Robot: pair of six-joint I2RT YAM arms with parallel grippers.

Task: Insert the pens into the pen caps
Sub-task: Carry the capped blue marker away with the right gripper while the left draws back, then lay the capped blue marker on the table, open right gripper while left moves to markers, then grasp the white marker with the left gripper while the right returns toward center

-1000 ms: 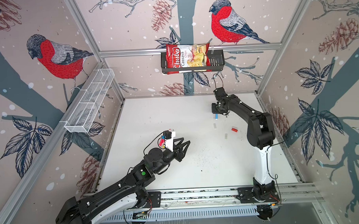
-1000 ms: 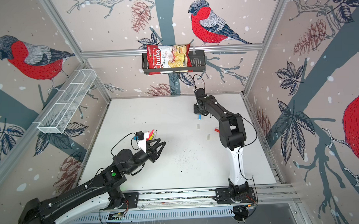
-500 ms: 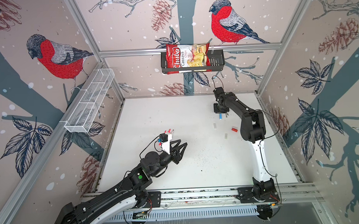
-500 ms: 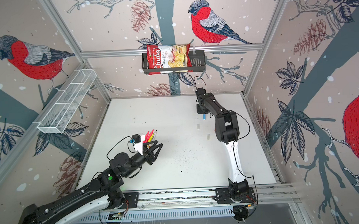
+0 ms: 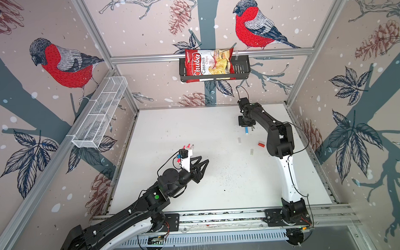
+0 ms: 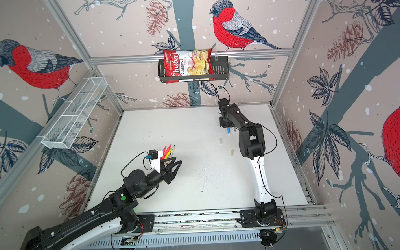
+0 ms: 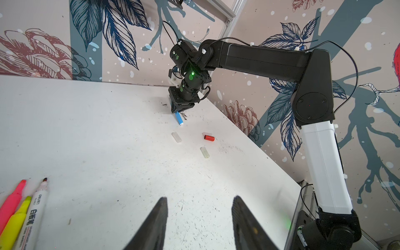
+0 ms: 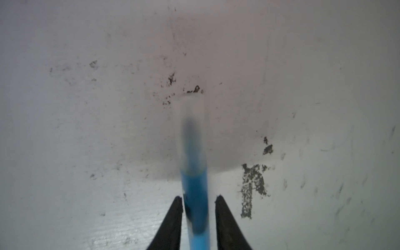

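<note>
Far right on the desk (image 5: 171,131), the blue pen (image 8: 194,190) has its tip inside a clear cap (image 8: 191,129). The right jaws straddle the barrel with a gap showing: released, probably leaving the finished pair. The left jaws hover parted and empty, near left, beside the pink pen (image 7: 13,201), yellow pen (image 7: 17,218) and white pen (image 7: 34,214). Loose caps (image 7: 176,137) and a red cap (image 7: 209,137) lie between, unobstructed.

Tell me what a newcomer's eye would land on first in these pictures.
The red bullfinch wallpaper and the chips bag in the black basket on the back wall grab attention first. Next, the right tool straddles a blue pen at the far side of the table, while neon pens lie beside the open left tool.
</note>
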